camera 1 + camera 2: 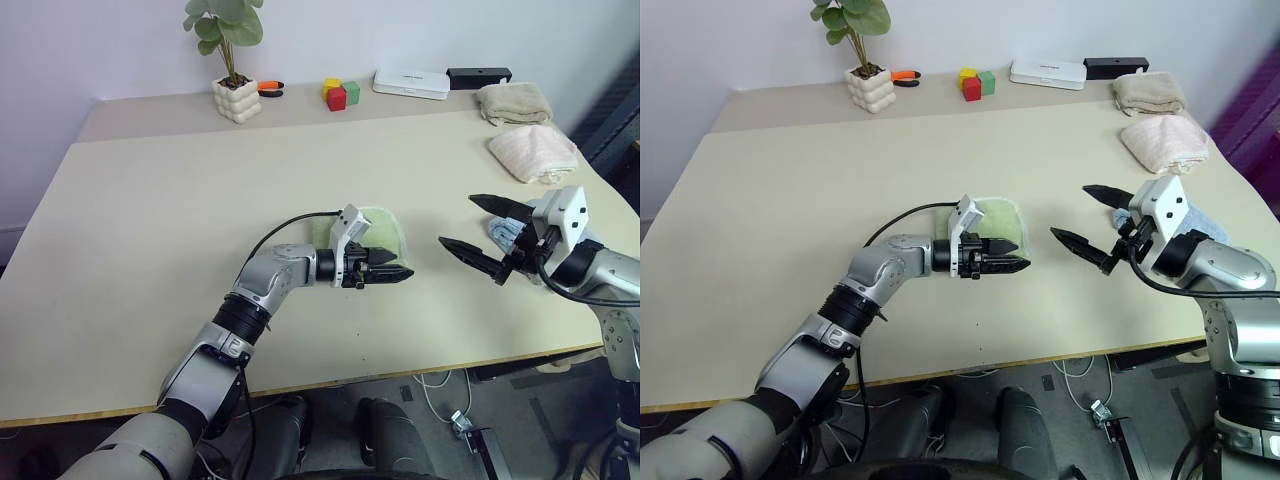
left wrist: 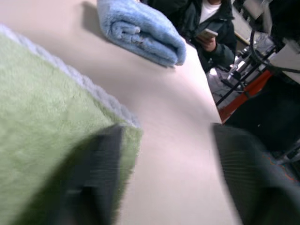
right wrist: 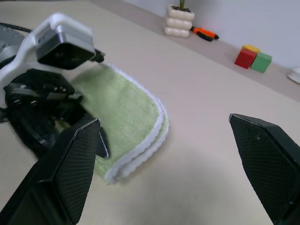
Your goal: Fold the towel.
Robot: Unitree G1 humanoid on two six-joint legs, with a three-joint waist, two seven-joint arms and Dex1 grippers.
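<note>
At frame centre, folded towel (image 1: 378, 228) flat on surface (image 1: 150, 230); left hand (image 1: 392, 272) over its near edge, fingers apart, gripping nothing. At right, right hand (image 1: 478, 232) wide open, empty.

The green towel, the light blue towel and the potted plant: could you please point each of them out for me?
green towel (image 3: 131, 112), right wrist view, on its folded upper layer.
light blue towel (image 2: 140, 28), left wrist view, on its folded top.
potted plant (image 1: 237, 98), left eye view, on its white pot.

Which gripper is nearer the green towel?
Left. The left gripper is right over the green towel, at its near edge; the right gripper hangs off to its side, over bare table.
</note>
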